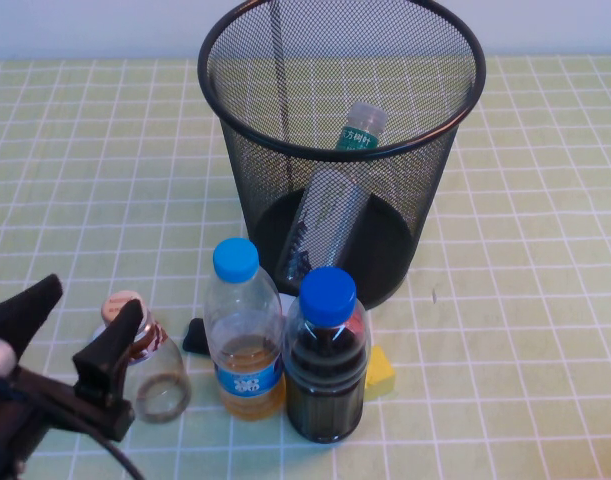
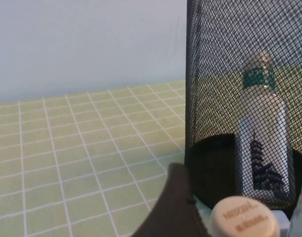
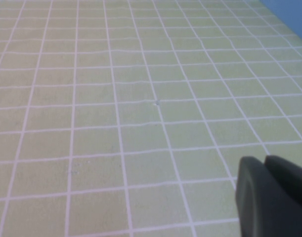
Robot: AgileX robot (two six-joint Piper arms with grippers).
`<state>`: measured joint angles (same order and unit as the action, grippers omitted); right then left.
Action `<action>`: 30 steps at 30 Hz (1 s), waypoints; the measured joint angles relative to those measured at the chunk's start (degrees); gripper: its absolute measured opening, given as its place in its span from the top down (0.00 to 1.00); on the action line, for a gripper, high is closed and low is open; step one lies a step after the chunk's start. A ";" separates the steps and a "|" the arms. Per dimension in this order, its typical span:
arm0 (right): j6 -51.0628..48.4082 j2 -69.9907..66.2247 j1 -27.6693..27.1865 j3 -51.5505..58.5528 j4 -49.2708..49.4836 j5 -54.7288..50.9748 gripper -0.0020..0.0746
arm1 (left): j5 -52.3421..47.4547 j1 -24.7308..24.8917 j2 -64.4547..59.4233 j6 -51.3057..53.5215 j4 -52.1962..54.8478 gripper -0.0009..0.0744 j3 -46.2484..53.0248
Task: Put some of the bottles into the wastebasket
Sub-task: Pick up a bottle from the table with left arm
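The black wire-mesh wastebasket [image 1: 275, 150] stands at the middle back, and it fills the right of the left wrist view [image 2: 210, 74]. The clear bottle with the green label [image 1: 335, 200] leans inside it, seen through the mesh in the left wrist view [image 2: 262, 133]. The squat bottle with the pale pinkish cap [image 1: 160, 385] stands at the front left; its cap [image 2: 244, 217] shows close in the left wrist view. My left gripper [image 1: 95, 297] is open beside it, and one finger [image 1: 110, 355] overlaps the bottle's left side. My right gripper [image 3: 262, 168] hovers over bare tablecloth, shut and empty.
A light-blue-capped bottle with amber liquid [image 1: 245, 340] and a blue-capped bottle with dark liquid [image 1: 325, 360] stand in front of the wastebasket, right of the squat bottle. A yellow block [image 1: 381, 372] and a small black object [image 1: 196, 336] lie by them. The green checked cloth [image 1: 525, 300] covers the table.
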<state>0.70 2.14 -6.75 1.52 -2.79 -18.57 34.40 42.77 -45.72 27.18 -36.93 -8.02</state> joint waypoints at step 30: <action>0.00 0.00 0.00 0.00 0.00 0.00 0.98 | 9.24 -0.64 -20.37 0.04 0.86 0.29 -5.20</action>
<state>0.70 2.14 -6.75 1.52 -2.79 -18.57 43.63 42.13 -66.09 27.23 -36.07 -13.22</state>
